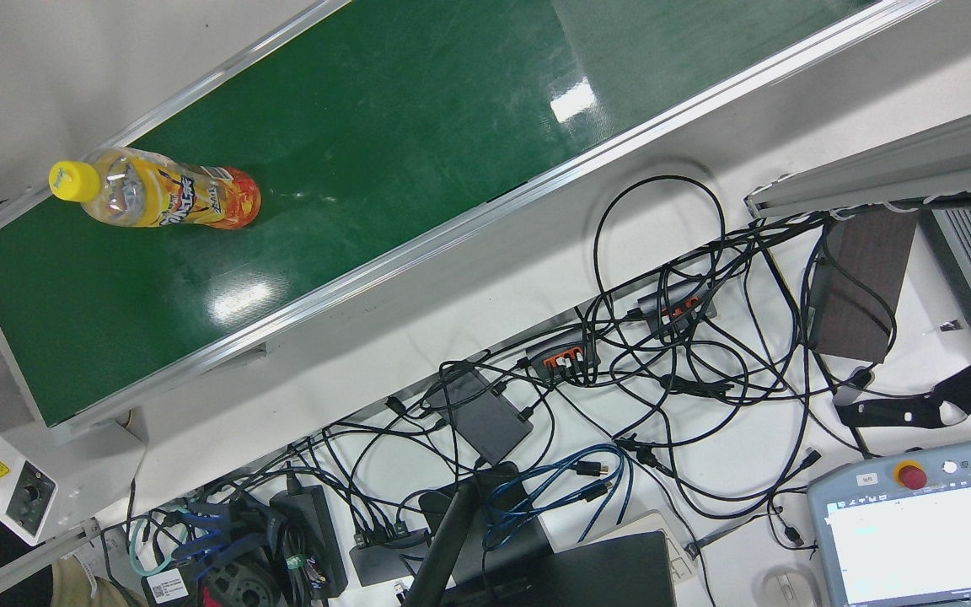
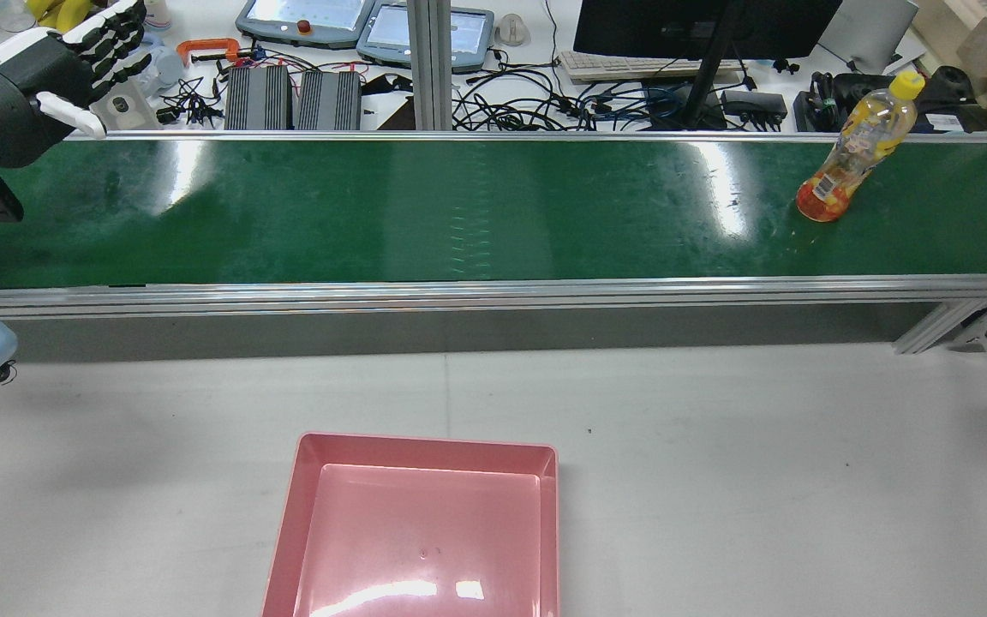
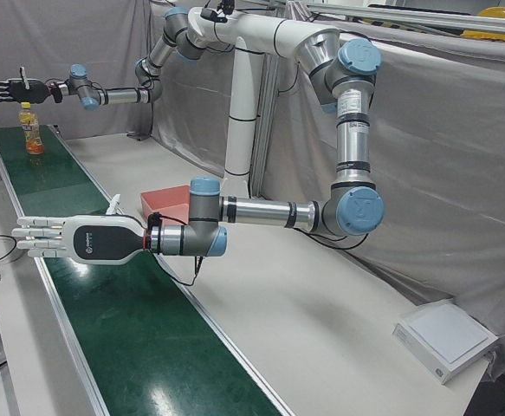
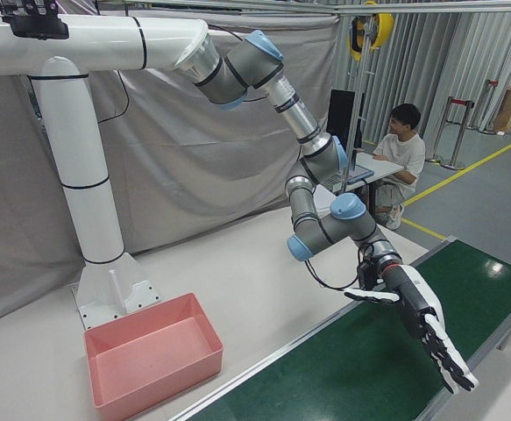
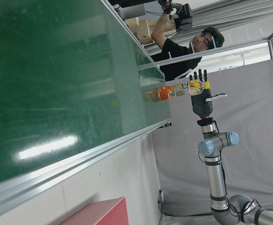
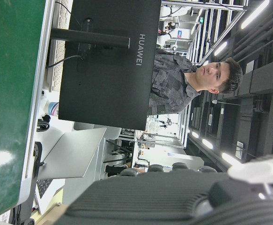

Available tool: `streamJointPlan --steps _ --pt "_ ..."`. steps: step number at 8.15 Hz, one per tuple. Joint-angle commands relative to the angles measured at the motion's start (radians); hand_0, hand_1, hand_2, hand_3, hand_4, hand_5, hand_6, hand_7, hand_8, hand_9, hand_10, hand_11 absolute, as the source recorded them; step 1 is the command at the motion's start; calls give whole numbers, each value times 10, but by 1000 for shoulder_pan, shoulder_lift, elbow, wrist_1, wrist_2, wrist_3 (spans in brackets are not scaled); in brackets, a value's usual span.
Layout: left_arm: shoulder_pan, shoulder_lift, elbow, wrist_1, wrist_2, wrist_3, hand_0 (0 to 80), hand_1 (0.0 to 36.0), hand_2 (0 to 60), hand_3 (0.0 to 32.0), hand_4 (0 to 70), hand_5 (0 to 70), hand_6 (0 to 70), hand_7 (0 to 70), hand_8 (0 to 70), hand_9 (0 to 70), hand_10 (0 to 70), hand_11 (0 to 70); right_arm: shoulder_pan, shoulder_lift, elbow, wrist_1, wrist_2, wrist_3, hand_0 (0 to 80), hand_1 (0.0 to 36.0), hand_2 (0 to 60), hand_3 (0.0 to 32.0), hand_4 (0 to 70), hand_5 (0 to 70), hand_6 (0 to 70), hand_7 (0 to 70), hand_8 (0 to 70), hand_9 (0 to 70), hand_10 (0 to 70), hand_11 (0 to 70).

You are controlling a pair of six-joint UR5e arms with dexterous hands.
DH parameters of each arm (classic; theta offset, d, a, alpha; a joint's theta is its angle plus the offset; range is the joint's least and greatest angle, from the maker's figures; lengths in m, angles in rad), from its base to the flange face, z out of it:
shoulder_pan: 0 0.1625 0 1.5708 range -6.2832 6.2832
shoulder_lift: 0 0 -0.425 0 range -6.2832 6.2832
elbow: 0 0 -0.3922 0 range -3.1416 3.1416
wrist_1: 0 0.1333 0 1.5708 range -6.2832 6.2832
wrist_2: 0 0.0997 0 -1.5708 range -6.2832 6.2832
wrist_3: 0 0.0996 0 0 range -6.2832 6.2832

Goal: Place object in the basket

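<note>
A bottle with an orange-yellow label, its writing unreadable, stands on the green belt at 2 o'clock, both hands released, fingers spread.

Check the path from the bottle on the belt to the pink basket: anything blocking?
Nothing visible. The bottle stands upright at the right end of the green belt; between it and the pink basket lie only the belt's near rail and bare table.
</note>
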Motion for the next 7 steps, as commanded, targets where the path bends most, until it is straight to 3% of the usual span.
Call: streamJointPlan --steps 1,7 --pt "-1 2 6 -6 0 -3 499 17 0 0 25 47 3 0 0 5 40 69 0 0 1 0 0 0 0 0 0 0 0 0 0 0 0 0 0 0" --pt "0 1 11 -17 2 -7 501 19 0 0 26 47 5 0 0 5 38 68 0 0 1 0 0 0 0 0 0 0 0 0 0 0 0 0 0 0"
